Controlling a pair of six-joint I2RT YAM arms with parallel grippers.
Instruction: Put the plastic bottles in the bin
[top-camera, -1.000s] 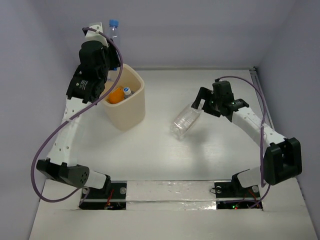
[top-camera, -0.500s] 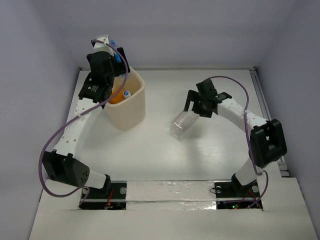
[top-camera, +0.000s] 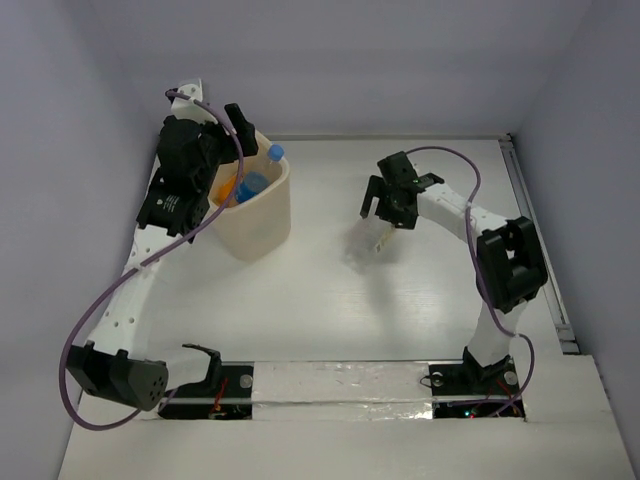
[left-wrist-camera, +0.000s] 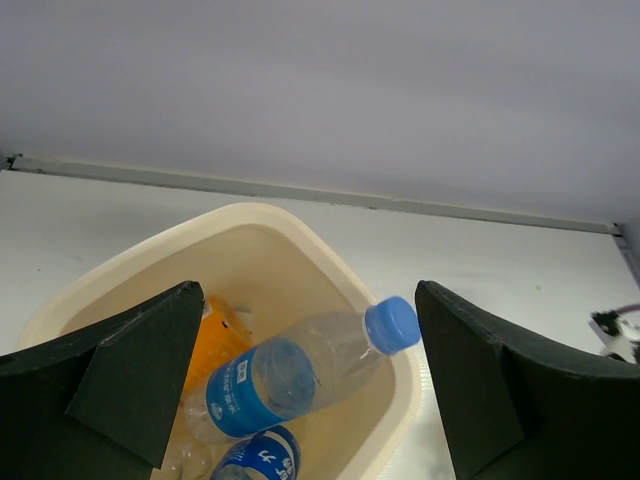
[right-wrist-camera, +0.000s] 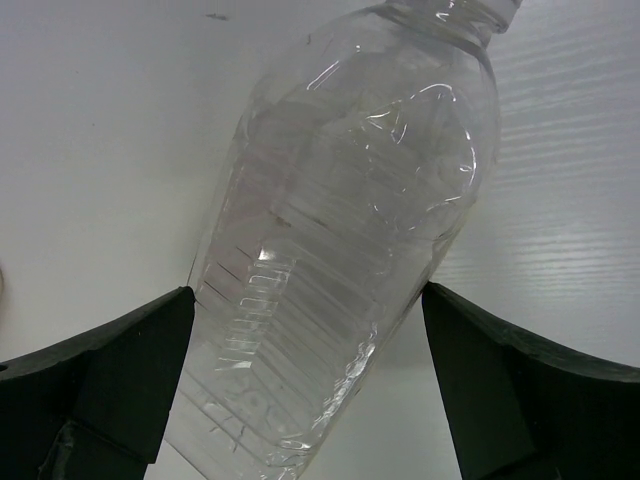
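White tabletop (top-camera: 300, 300) runs out to pale grey walls (top-camera: 400, 60), and both arms reach over it. Biggest of the things on it is the bin (top-camera: 262, 225), a cream tub standing below and just ahead of the left pincer (left-wrist-camera: 305, 300). That pincer hangs over the tub's mouth with its jaws spread wide and nothing between them — the left wrist view looks down past its two dark fingers (left-wrist-camera: 130, 370) into the bin.

Next in size is the large clear bottle (right-wrist-camera: 340, 220), out on the bare tabletop well apart from the bin, under the right pincer (right-wrist-camera: 305, 292). It lies lengthwise in that pincer's gap, base toward the wrist and neck pointing away beyond the fingertips. The right jaws are spread about as wide as the bottle's body, one finger at each flank; whether they press on the plastic or only stand beside it cannot be told.

Inside the bin, beneath the left pincer, a blue-capped bottle (left-wrist-camera: 280, 375) lies slanted, its blue label low in the tub and its cap (left-wrist-camera: 392, 325) up near the rim, on the side of the finger at the right of the wrist view. An orange bottle (left-wrist-camera: 220, 345) sits just beside it toward the other finger, partly hidden by that finger. Smallest in view is a sliver of a second blue-labelled bottle (left-wrist-camera: 255, 462) — nearest the wrist, cut off by the picture's lower edge.
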